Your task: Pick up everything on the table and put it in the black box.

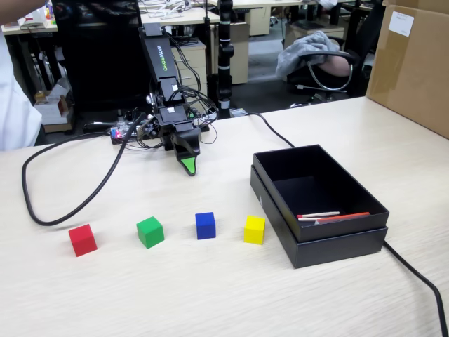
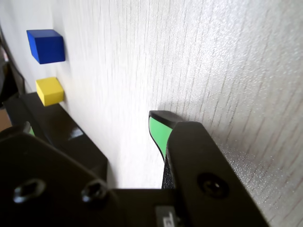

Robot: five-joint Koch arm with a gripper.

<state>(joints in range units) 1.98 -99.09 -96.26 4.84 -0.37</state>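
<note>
Four small cubes lie in a row on the pale table (image 1: 210, 295): red (image 1: 83, 240), green (image 1: 150, 232), blue (image 1: 205, 225) and yellow (image 1: 254, 229). The black box (image 1: 337, 249) stands just right of the yellow cube, with its top open. My gripper (image 1: 188, 167) points down at the table behind the row, roughly behind the blue cube and well apart from all cubes. It is open and holds nothing. In the wrist view the blue cube (image 2: 46, 46), the yellow cube (image 2: 49, 91) and a box corner (image 2: 61, 130) show left of my gripper (image 2: 94, 127) and its green-padded finger (image 2: 158, 130).
Thin red and white sticks (image 1: 330, 216) lie inside the box. A thick black cable (image 1: 70, 203) loops over the table's left side, and another runs past the box's right corner (image 1: 421, 288). A brown carton (image 1: 414, 63) stands at the back right. Loose wires crowd the arm's base (image 1: 140, 130).
</note>
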